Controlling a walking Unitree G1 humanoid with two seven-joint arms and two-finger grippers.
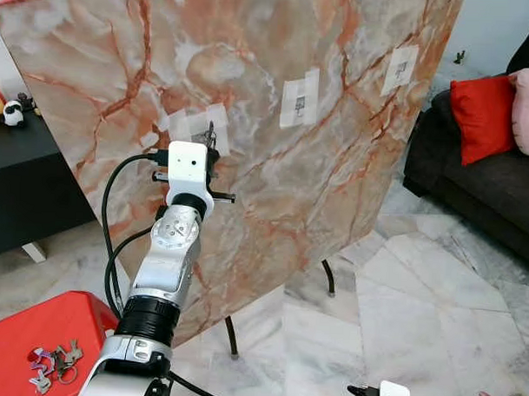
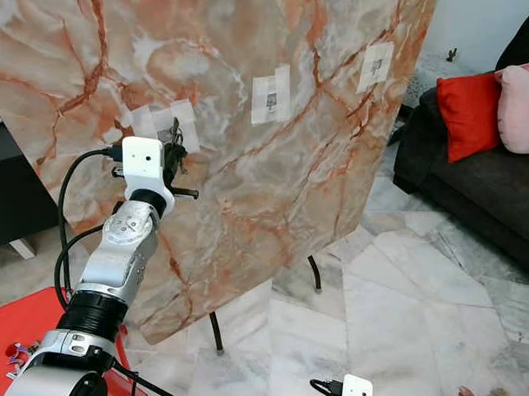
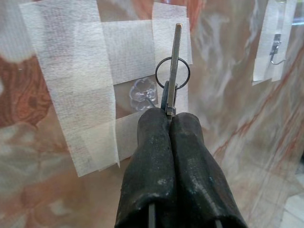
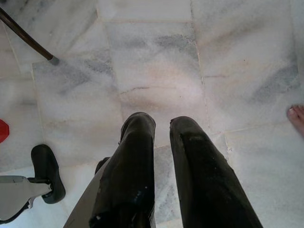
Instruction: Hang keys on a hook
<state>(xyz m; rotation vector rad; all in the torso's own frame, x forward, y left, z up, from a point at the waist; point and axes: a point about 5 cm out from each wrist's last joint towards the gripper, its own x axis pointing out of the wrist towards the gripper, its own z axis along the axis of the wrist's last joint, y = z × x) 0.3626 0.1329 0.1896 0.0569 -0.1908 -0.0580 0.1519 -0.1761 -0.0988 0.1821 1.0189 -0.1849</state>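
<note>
Keys: a flat silver metal key on a thin dark round ring (image 3: 173, 71) is pinched edge-on between the pressed-together fingers of the left gripper (image 3: 169, 116), with the ring held clear in front of the small clear plastic hook (image 3: 141, 93). White tape strips (image 3: 80, 80) fix that hook to the tilted orange-veined marble board (image 1: 273, 190), so the upright hold appears intended to let the ring drop over it. Right gripper (image 4: 162, 124) hangs idle above the pale marble floor (image 4: 156, 61), fingers slightly apart.

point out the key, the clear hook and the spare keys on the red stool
key (image 3: 175, 61), left wrist view, on its metal blade
clear hook (image 3: 141, 93), left wrist view, on its plastic base
spare keys (image 1: 54, 363), left eye view, middle of the bunch
</note>
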